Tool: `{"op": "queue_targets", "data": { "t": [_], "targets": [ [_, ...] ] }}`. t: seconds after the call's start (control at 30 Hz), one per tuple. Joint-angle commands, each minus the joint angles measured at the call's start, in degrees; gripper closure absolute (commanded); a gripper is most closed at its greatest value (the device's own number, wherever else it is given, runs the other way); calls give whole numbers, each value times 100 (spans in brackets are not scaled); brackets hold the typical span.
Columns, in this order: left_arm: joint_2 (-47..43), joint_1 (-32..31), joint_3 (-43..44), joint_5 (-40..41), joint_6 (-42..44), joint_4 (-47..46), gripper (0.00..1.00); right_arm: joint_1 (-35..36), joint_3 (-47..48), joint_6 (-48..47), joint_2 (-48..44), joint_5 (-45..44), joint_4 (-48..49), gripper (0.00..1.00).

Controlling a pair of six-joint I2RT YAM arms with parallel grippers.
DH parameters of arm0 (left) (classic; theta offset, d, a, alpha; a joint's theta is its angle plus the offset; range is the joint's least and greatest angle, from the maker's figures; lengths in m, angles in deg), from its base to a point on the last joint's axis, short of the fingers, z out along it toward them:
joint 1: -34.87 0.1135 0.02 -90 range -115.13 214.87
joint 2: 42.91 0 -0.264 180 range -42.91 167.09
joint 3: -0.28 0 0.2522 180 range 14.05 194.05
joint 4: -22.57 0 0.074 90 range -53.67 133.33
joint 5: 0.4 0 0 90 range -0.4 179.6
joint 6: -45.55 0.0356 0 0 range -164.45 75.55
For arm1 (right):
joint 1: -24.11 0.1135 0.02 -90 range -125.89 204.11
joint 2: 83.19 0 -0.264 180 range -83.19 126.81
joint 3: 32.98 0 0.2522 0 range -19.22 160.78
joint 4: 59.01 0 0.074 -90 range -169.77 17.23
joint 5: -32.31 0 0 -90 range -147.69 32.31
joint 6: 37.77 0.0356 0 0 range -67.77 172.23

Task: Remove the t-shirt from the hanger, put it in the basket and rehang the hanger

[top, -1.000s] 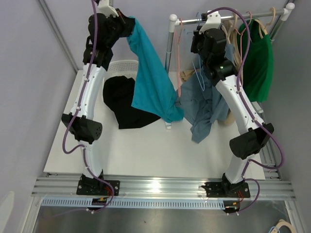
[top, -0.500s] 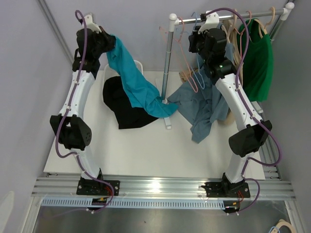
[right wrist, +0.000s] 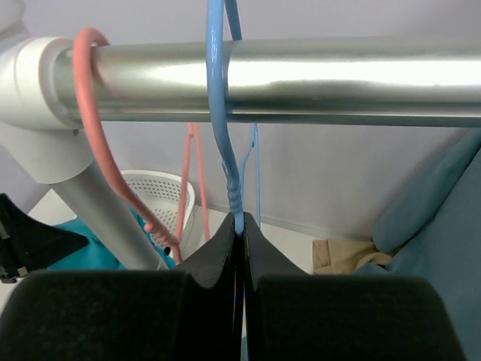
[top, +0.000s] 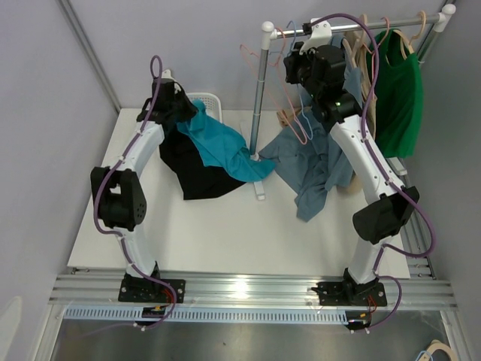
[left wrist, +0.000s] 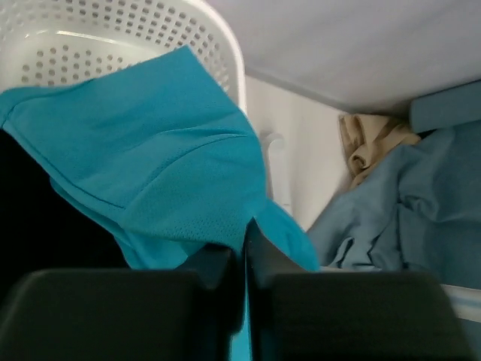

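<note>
The teal t-shirt (top: 219, 144) is off the hangers. It trails from my left gripper (top: 183, 113) across the black garment down to the table. In the left wrist view the left gripper (left wrist: 246, 235) is shut on the teal t-shirt (left wrist: 150, 150), in front of the white basket (left wrist: 113, 30). My right gripper (top: 290, 65) is up at the rail (top: 376, 26). In the right wrist view the right gripper (right wrist: 240, 226) is shut on the neck of a bare blue hanger (right wrist: 218, 113) that hooks over the rail (right wrist: 338, 75).
A pink hanger (right wrist: 90, 128) hooks on the rail beside the upright post (top: 258, 98). A black garment (top: 192, 169) lies by the white basket (top: 207, 99). A grey-blue shirt (top: 316, 169) droops under the rail. A green shirt (top: 398, 98) hangs at the right. A beige cloth (left wrist: 368, 143) lies behind.
My left arm has come down and left from high up, carrying the teal t-shirt to the basket; the shirt now lies lower on the table. The right gripper stays at the rail.
</note>
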Motion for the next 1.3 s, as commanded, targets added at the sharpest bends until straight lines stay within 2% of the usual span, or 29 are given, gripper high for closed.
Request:
{"op": "queue_targets", "data": {
  "t": [0.0, 0.03, 0.1, 0.13, 0.23, 0.27, 0.47, 0.6, 0.7, 0.73, 0.8, 0.93, 0.97, 1.03, 1.13, 1.27],
  "targets": [
    [139, 25, 37, -21, -47, 206, 82, 77, -6, 34, -207, -1, 91, 96],
    [175, 34, 124, -56, -20, 225, 45, 77, -15, 51, -207, -1, 91, 96],
    [324, 95, 352, -240, 32, 477, 10, 95, -6, 60, -198, 60, 82, 94],
    [368, 104, 667, -293, 68, 636, 1, 95, 11, 51, -198, 69, 74, 92],
    [158, 78, 1223, -101, 199, 875, 0, 77, 46, 7, -224, 26, -40, 79],
    [36, 69, 1285, -66, 234, 875, 0, 68, 46, -1, -277, -44, -67, 69],
    [-1212, -159, 1250, 321, 656, 928, 1, -90, 38, 121, -628, 60, -515, 55],
    [-1784, -370, 1198, 436, 867, 998, 1, -99, -155, 183, -1355, -53, -919, 54],
    [-2197, -501, 873, 296, 815, 763, 0, -107, -549, 139, -1831, -448, -964, 53],
    [-2303, -554, 472, 295, 789, 691, 0, -107, -595, 96, -2050, -649, -1033, 53],
    [-2619, -694, -99, 321, 710, 420, 1, -169, -534, -36, -2157, -835, -1278, 53],
    [-2971, -958, -595, 418, 639, 102, 1, -388, -210, -99, -2097, -1389, -1910, 52],
    [-3015, -1037, -674, 644, 665, 84, 1, -467, -165, -63, -2044, -1451, -2009, 52],
    [-3033, -1248, -701, 795, 823, 102, 1, -695, -182, -2, -2026, -1355, -2106, 50],
    [-3007, -1424, -640, 936, 946, 181, 1, -1038, -147, 16, -1965, -943, -2097, 43],
    [-3016, -1530, -675, 972, 1026, 172, 1, -1486, 159, 7, -1702, -187, -2159, 43]
  ]
}}
